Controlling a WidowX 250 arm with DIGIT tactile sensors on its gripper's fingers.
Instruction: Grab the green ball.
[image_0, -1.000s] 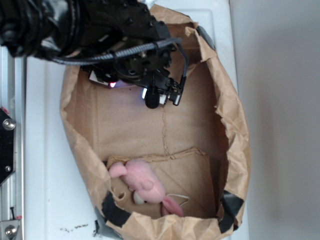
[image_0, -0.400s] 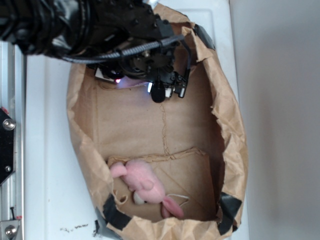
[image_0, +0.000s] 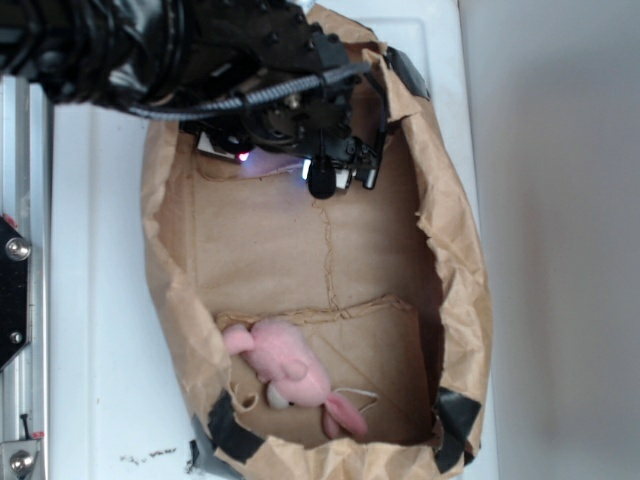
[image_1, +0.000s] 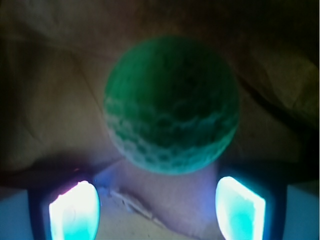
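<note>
The robot arm (image_0: 150, 50) was black and glossy, its bulky links catching white highlights. A braided grey-black cable (image_0: 260, 95) ran along it toward the wrist, and a thinner black cable (image_0: 383, 110) looped down beside the gripper (image_0: 345, 178). The gripper was black with small white patches at its tips. A pink-red light (image_0: 243, 156) glowed at the wrist. In the wrist view, the two fingertips (image_1: 74, 210) shone bright cyan, one edged pink.

The round, dimple-patterned green ball (image_1: 171, 106) is showing deep green under the claw's (image_1: 156, 207) cyan-glowing pads (image_1: 239, 207). The crumpled brown paper bag (image_0: 460, 260) is wearing black tape patches, the plush toy (image_0: 290, 372) is showing pink, and the surface (image_0: 95, 300) is lying white.
</note>
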